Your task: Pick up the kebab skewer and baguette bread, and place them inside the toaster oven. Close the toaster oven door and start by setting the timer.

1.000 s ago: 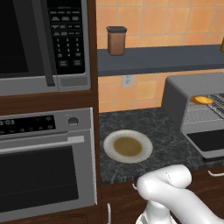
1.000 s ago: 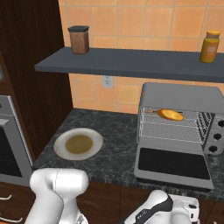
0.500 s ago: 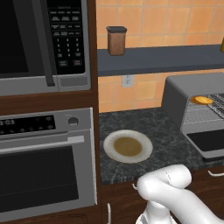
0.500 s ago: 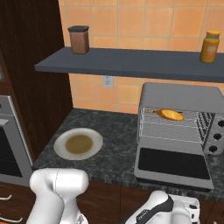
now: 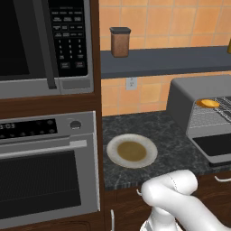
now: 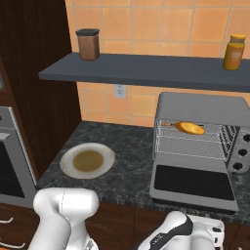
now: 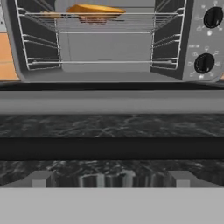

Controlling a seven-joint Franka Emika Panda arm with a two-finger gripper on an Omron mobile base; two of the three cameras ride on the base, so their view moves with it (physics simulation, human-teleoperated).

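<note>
The toaster oven (image 6: 199, 106) stands at the right of the counter with its door (image 6: 191, 181) dropped flat and open. On its upper wire rack lies the baguette bread (image 6: 190, 128) (image 5: 208, 103) (image 7: 94, 10). The kebab skewer (image 6: 168, 125) pokes out as a thin tan stick just left of the bread. In the hand view my gripper (image 7: 111, 179) sits low in front of the counter edge and looks into the oven over the door's front edge (image 7: 112, 103). Its fingertips (image 7: 42, 179) stand wide apart, open, with nothing between them.
An empty round plate (image 6: 88, 160) (image 5: 131, 151) lies on the dark counter left of the oven. Three dark knobs (image 7: 204, 63) sit on the oven's right panel. A shelf (image 6: 146, 71) above carries a brown canister (image 6: 88, 44) and an orange bottle (image 6: 233, 52). Microwave (image 5: 45, 40) and wall oven (image 5: 47, 167) stand to the left.
</note>
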